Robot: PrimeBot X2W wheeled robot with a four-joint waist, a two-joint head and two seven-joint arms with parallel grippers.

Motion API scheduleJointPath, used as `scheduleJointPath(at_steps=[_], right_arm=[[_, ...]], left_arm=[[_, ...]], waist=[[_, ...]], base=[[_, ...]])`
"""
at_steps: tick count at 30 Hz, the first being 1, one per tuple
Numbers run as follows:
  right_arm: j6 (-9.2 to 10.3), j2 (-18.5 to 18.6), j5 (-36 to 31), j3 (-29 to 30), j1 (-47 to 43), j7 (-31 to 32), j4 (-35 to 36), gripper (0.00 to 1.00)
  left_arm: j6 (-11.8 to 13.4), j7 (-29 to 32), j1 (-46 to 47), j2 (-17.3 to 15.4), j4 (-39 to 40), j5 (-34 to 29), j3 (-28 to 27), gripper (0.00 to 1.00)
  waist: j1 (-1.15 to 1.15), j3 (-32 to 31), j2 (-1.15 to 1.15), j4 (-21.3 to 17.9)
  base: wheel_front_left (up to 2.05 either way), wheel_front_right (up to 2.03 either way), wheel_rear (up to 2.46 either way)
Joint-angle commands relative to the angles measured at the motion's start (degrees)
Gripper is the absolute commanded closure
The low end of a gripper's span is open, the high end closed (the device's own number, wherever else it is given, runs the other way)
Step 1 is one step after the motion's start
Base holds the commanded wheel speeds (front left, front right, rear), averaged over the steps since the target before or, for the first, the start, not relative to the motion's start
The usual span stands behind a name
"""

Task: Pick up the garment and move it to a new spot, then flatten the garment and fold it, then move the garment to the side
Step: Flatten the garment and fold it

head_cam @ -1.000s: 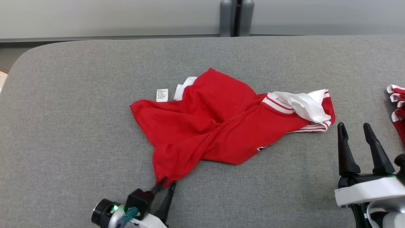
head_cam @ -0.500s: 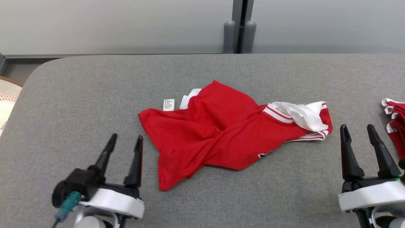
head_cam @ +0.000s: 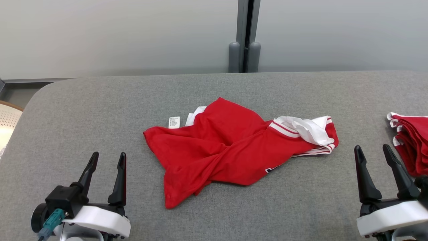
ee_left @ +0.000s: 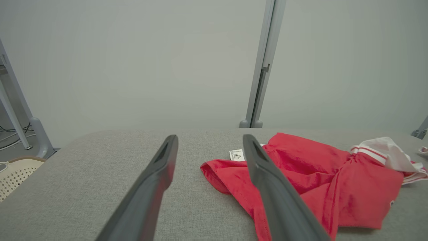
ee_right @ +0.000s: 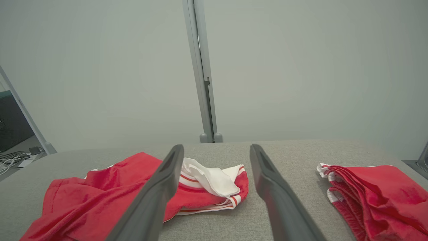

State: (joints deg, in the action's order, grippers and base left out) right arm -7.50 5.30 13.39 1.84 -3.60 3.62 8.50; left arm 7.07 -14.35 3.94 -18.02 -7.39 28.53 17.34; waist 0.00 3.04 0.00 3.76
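Grey padded table (head_cam: 100,100), crumpled red garment (head_cam: 227,150)

A grey padded table (head_cam: 83,110) stood before a pale wall (head_cam: 117,33) split by a grey post (head_cam: 245,33). Folded red clothes (head_cam: 413,144) lay piled at its right edge. A cream perforated basket (head_cam: 7,122) sat beyond its left end.

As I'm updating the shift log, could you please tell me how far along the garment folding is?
The first move looks done: the garment lies loose in the middle of the table. In hand: nothing; the left claw and right claw are open, apart from it. Left: it is crumpled and twisted, so flattening, folding and moving it aside.
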Motion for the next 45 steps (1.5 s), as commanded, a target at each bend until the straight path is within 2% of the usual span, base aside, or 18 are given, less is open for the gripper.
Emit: scheduleJointPath(at_steps=[1,12,19,26,28,29,31,32,41,45], right_arm=[[0.03,0.34,-0.37,0.11,-0.68,0.34,0.31,0.00],[0.03,0.23,-0.12,0.28,-0.69,0.80,0.44,0.00],[0.03,-0.02,0.03,0.11,-0.32,0.79,-0.16,0.00],[0.03,-0.35,0.11,0.19,0.41,0.69,-0.83,0.00],[0.03,-0.37,-0.25,0.36,0.65,0.86,-1.18,0.00],[0.03,-0.42,-0.18,0.38,0.87,0.83,-1.29,0.00],[0.03,-0.43,-0.19,0.54,0.90,0.63,-1.64,0.00],[0.03,-0.38,-0.20,0.63,0.98,0.52,-1.86,0.00],[0.03,1.26,-1.99,1.93,3.07,0.60,-4.81,0.00],[0.03,3.30,-1.71,1.33,6.49,1.25,-7.46,0.00]], left_arm=[[0.00,-0.03,-0.44,-0.42,-0.11,-0.04,-0.12,0.00],[0.00,1.15,0.26,-0.51,-0.38,-0.58,1.54,0.00],[-2.94,5.61,1.50,1.45,-2.66,-0.20,6.69,0.00],[-6.62,9.80,3.83,5.78,-12.38,1.97,11.41,0.00],[-7.09,9.63,5.01,6.81,-15.55,2.62,11.35,0.09],[-7.54,9.63,5.45,7.26,-17.05,2.91,11.47,0.23],[-8.22,9.66,6.30,8.16,-19.75,3.46,11.81,0.63],[-8.67,9.62,6.70,8.47,-20.97,3.65,11.90,1.00],[-10.33,8.00,10.78,10.21,-28.29,5.18,11.41,1.00],[-10.61,6.97,12.64,10.48,-29.42,5.27,11.30,1.00]], waist=[[0.00,-0.13,0.00,-0.02],[0.00,-0.58,0.00,0.38],[0.00,0.31,0.00,0.70],[0.00,2.37,0.00,0.65],[0.00,2.81,0.00,0.50],[0.00,3.01,0.00,0.41],[0.00,3.22,0.00,0.24],[0.00,3.35,0.00,0.13],[0.00,5.25,0.00,0.05],[0.00,7.06,0.00,0.59]], base=[[0.00,0.00,0.00],[0.00,0.00,0.00],[0.00,0.00,0.00],[0.00,0.00,0.00],[0.00,0.00,0.00],[0.00,0.00,0.00],[0.00,0.00,0.00],[0.00,0.00,0.00],[0.00,0.00,0.00],[0.00,0.00,0.00]])
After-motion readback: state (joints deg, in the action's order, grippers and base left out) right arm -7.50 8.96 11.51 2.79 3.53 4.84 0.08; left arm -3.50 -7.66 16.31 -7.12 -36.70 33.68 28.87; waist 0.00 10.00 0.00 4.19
